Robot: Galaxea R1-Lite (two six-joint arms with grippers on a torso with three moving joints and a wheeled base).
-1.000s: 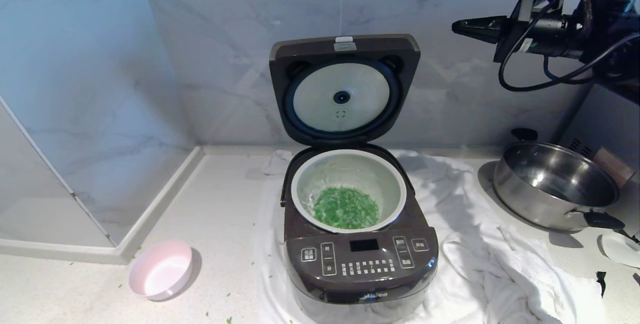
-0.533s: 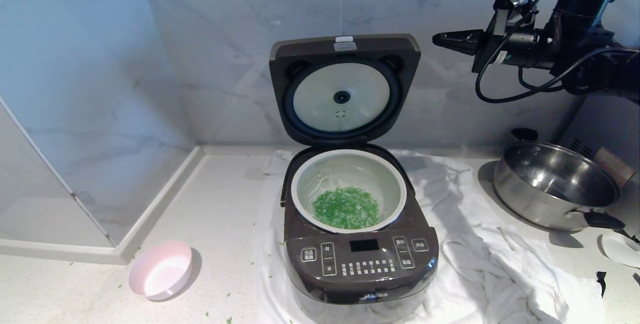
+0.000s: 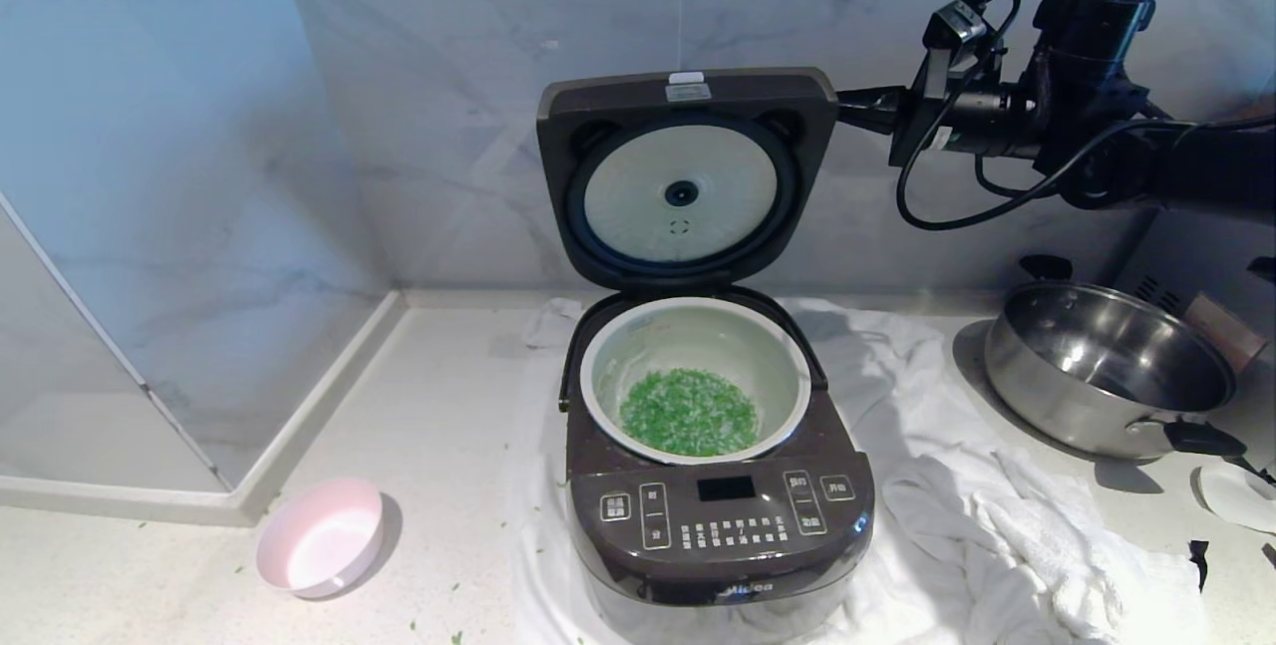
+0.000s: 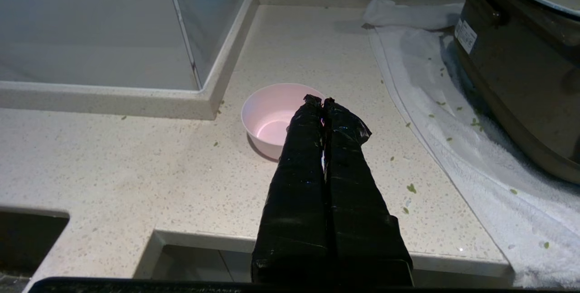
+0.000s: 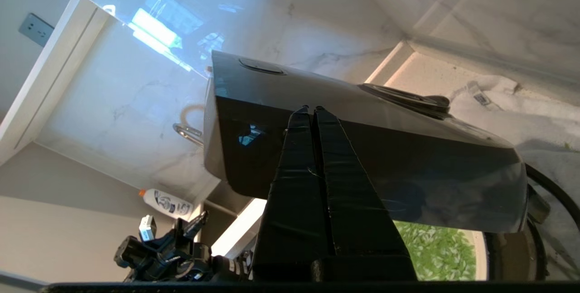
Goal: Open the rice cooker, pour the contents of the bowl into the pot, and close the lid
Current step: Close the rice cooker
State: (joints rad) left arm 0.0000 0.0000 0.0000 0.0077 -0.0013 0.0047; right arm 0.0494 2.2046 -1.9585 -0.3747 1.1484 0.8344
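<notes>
Your right hand [image 3: 847, 107], fingers pressed together and empty, sits at the upper right of the head view beside the raised dark brown-grey hinged lid [image 3: 688, 92]. That lid looks stiff, smooth and likely slippery; push its top edge down.

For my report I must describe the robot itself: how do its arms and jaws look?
The right arm is black, built of chunky rounded segments, with black cables looping loosely beneath it. Both the left gripper and the right gripper carry two long tapering jaws wrapped in glossy, slightly wrinkled black tape.
</notes>
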